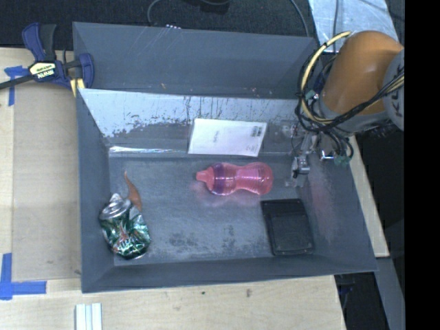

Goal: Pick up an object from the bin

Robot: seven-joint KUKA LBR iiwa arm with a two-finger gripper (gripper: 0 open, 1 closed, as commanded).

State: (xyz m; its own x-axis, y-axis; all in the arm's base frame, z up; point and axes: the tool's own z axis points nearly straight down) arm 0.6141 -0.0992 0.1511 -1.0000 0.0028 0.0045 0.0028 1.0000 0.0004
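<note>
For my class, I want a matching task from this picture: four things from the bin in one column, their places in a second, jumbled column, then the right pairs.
Things
1. pink bottle
2. crushed green can
3. flat black case
4. white card

Places in the bin
A. front left corner
B. leaning on the back wall
C. middle of the floor, lying on its side
D. front right, flat on the floor

Pairs: 1-C, 2-A, 3-D, 4-B

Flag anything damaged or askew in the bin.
The green can in the near-left corner is crushed and dented. The pink bottle lies on its side in the middle instead of standing upright. The white card rests tilted against the back wall.
</note>
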